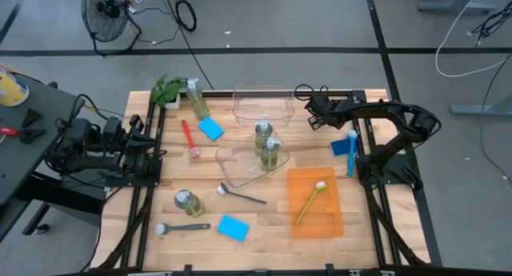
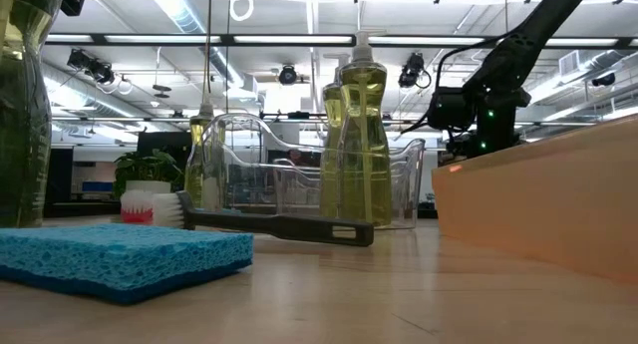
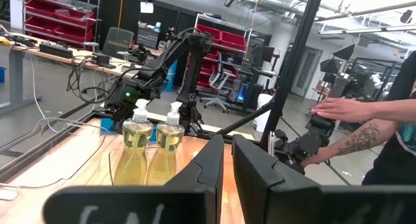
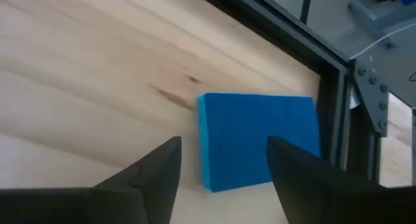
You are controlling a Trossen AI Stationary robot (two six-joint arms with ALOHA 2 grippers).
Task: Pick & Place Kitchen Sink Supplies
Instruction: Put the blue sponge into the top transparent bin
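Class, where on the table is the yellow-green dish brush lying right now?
In the high view, the slim yellow-green dish brush lies diagonally inside the flat orange tray, on the table's right half, just right of the clear plastic bin holding two pump bottles.

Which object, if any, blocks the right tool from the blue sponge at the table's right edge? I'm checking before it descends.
Nothing visible: the right tool stands open with the flat bright-blue rectangular sponge directly ahead on bare wood. A slim blue long-handled dish brush lies alongside, not between.

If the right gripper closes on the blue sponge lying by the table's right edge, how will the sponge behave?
The blue sponge lies flat, so it probably will not roll or tip. It looks soft and porous, likely light and squashing between the right gripper's open fingers.
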